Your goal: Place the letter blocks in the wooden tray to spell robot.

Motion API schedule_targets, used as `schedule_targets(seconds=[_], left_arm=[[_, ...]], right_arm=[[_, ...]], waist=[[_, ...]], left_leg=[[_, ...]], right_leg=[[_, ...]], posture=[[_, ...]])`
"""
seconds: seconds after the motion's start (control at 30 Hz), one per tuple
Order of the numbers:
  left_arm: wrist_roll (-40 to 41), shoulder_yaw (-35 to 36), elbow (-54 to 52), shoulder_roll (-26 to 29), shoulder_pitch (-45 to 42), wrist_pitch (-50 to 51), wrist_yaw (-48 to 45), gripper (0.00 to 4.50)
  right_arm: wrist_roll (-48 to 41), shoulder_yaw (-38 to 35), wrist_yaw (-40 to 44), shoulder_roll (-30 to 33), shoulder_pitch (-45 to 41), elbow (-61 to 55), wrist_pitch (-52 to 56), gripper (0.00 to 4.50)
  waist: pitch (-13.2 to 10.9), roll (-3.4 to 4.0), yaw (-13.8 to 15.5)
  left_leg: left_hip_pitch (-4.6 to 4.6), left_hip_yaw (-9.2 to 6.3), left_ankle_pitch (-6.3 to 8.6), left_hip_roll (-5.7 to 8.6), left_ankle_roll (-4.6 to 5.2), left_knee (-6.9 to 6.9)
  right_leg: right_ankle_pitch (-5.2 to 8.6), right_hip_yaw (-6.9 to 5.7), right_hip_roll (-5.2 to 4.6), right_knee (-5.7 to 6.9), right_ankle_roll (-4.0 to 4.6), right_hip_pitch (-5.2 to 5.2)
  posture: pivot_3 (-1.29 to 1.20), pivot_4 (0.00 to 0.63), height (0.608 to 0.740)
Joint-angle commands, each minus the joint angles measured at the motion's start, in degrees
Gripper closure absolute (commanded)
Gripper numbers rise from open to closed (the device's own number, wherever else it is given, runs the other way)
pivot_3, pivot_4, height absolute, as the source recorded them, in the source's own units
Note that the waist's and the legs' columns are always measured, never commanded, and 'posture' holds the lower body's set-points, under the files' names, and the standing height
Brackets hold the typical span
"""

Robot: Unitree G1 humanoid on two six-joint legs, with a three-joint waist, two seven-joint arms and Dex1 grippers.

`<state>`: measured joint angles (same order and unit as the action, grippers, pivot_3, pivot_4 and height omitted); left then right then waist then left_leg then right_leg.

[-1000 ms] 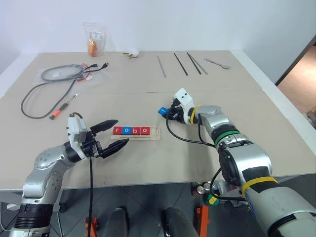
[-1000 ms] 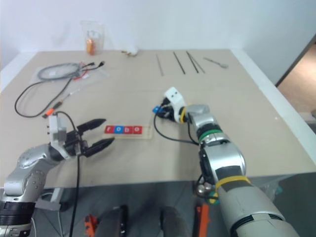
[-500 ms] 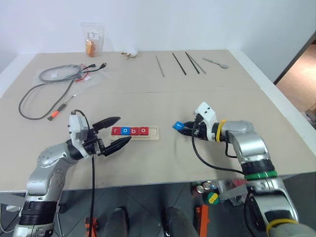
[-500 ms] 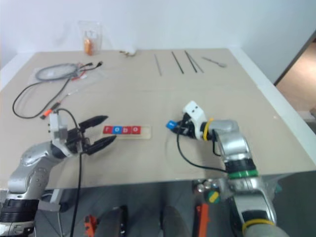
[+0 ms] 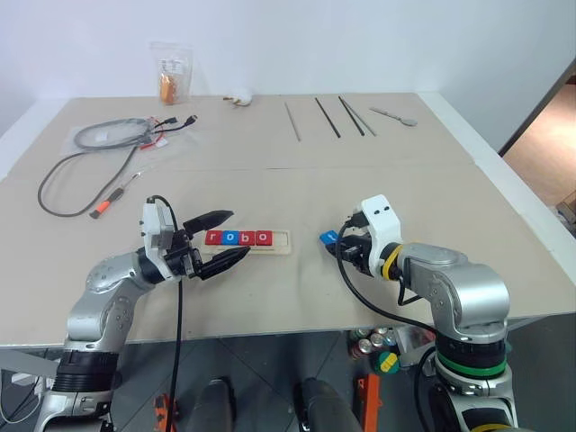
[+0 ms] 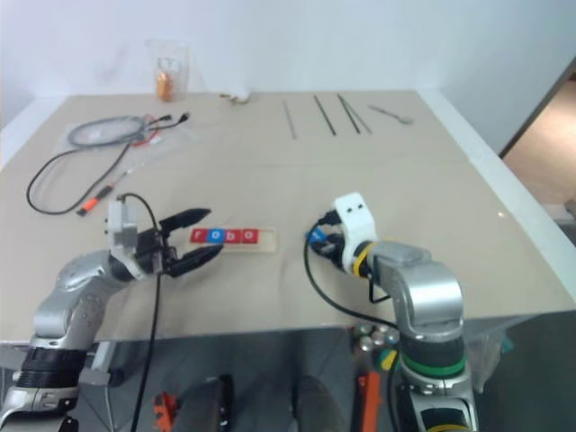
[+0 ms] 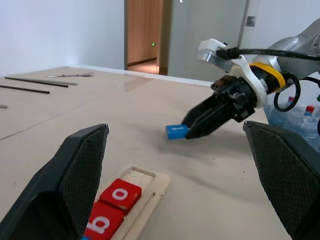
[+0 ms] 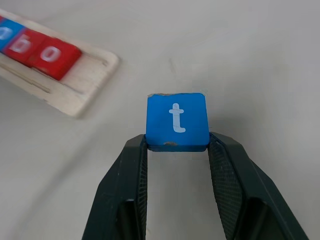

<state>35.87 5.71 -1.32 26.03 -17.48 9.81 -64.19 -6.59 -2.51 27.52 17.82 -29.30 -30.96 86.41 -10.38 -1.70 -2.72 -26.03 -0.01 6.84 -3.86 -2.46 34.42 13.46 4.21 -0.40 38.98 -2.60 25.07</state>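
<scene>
The wooden tray (image 5: 280,240) lies mid-table with four letter blocks (image 5: 238,238) in its groove reading r, o, b, o; its right end is bare. My right gripper (image 8: 177,144) is shut on a blue block with a white t (image 8: 177,121), held just above the table to the right of the tray, also seen as the blue block (image 5: 328,238) from the head. At the tray's left end my left gripper (image 5: 239,234) stands open, one finger on each side of that end, holding nothing. Its fingers (image 7: 82,175) frame the tray and the right gripper beyond.
Black cables (image 5: 90,162) and an orange-tipped tool (image 5: 103,205) lie at the back left. A plastic bag (image 5: 172,74) stands at the far edge, with thin rods (image 5: 328,117) and a spoon (image 5: 396,114) to its right. The table's front edge runs close below both grippers.
My right arm has pulled back toward me with the blue t block, and its wrist has turned. My left gripper has edged right, closer to the tray's left end.
</scene>
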Motion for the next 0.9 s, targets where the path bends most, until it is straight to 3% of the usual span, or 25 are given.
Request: schedule_targets(seconds=[0.03,0.23,0.53,0.9], left_arm=[[0.1,-0.6,0.2,-0.2,-1.4,-0.1,-1.2,0.00],[0.3,-1.2,1.1,-0.3,-2.2,0.6,-2.0,0.00],[0.3,-1.4,2.1,-0.2,-3.6,1.8,-2.9,0.00],[0.3,-1.1,1.6,0.2,-3.0,1.9,-3.0,0.00]], right_arm=[[0.8,-2.4,-5.0,-1.5,-2.2,-4.7,5.5,3.34],[2.6,-4.8,-13.5,-7.1,-5.4,-2.9,6.1,3.34],[9.1,-8.1,-26.5,-18.1,-13.5,9.1,6.1,3.34],[11.9,-11.7,-35.5,-23.9,-18.2,20.3,-3.9,3.34]], waist=[[0.0,0.00,0.0],[0.0,0.00,-0.1],[0.0,0.00,-0.1],[0.0,0.01,-0.1]], left_leg=[[0.00,0.00,0.00,0.00,0.00,0.00],[-0.01,-0.01,0.00,0.00,0.00,-0.03],[-0.07,-0.01,-0.01,0.00,0.01,-0.03],[-0.22,-0.06,-0.01,-0.01,0.01,-0.08]], right_leg=[[0.01,0.00,0.00,0.00,-0.01,0.00],[0.01,-0.01,0.02,0.00,0.00,0.04],[0.02,-0.01,0.02,-0.01,-0.01,0.06],[0.06,-0.07,0.02,-0.04,-0.06,0.14]], posture=[[0.00,0.150,0.740],[0.00,0.150,0.740],[0.00,0.150,0.740],[0.00,0.150,0.740]])
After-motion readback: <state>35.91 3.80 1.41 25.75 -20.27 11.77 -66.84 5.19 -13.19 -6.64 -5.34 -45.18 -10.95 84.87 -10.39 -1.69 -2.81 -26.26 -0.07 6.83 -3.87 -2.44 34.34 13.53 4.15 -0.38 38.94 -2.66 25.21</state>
